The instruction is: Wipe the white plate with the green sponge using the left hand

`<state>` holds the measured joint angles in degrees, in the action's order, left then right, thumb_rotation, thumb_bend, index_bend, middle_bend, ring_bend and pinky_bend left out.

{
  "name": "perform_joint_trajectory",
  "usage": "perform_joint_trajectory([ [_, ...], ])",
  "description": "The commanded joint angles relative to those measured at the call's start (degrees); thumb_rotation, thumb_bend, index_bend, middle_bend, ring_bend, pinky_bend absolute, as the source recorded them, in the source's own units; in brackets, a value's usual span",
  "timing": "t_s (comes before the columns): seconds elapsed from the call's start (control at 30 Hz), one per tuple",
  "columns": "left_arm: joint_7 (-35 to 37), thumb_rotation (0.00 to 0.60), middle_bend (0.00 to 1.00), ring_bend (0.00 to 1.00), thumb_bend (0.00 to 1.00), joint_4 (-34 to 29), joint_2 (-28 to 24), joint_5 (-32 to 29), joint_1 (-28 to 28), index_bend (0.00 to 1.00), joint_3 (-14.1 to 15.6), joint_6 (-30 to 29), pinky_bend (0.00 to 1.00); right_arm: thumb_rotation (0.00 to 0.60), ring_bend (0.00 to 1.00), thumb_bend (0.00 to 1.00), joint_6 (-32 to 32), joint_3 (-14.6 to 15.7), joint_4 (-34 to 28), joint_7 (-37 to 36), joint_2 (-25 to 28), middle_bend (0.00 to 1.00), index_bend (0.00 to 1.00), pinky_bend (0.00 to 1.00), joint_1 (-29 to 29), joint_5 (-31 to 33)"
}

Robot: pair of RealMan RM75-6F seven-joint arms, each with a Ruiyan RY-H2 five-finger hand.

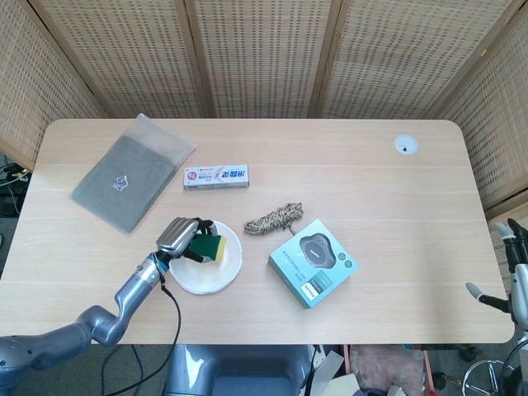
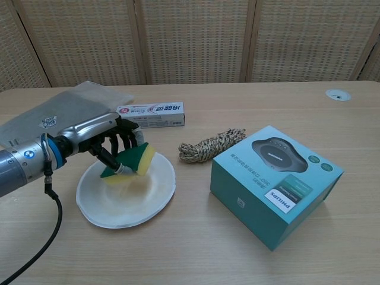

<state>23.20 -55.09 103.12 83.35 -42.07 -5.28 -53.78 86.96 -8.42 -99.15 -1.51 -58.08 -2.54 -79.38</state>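
The white plate (image 1: 216,273) (image 2: 139,199) lies on the table left of centre. My left hand (image 1: 180,235) (image 2: 104,141) reaches over its far-left part and grips the green and yellow sponge (image 1: 210,247) (image 2: 133,161), which is tilted against the plate's inner surface. The hand's fingers curl around the sponge from above. The right hand (image 1: 513,272) shows only at the far right edge of the head view, off the table; its fingers are spread.
A toothpaste box (image 1: 216,176) (image 2: 151,113) lies behind the plate. A coil of rope (image 1: 274,219) (image 2: 212,145) and a teal box (image 1: 313,262) (image 2: 275,183) sit to the right. A grey pouch (image 1: 130,173) (image 2: 47,116) lies far left.
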Motion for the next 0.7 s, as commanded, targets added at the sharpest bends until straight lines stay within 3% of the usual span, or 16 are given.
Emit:
perform_joint_trajectory([
  [0.03,-0.9,0.6,0.53,0.43,0.18,0.8,1.0,-0.7,-0.1,0.59,0.1,1.0,0.5,0.6,0.0,0.0,0.0,0.0,0.1,-0.1,0.0,0.0,0.05,0.0,0.0,0.0],
  [0.4,-1.0,0.6,0.53,0.43,0.18,7.0,5.2,-1.3,0.0,0.59,1.5,4.1,0.49,0.6,0.0,0.0,-0.2,0.0,0.2,0.0,0.0,0.0,0.05,0.0,-0.1,0.2],
  [0.7,0.2,0.6,0.53,0.43,0.18,7.3,4.5,0.0,-0.3,0.59,1.3,2.5,0.49,0.6,0.0,0.0,-0.2,0.0,0.2,-0.3,0.1,0.0,0.05,0.0,0.0,0.2],
])
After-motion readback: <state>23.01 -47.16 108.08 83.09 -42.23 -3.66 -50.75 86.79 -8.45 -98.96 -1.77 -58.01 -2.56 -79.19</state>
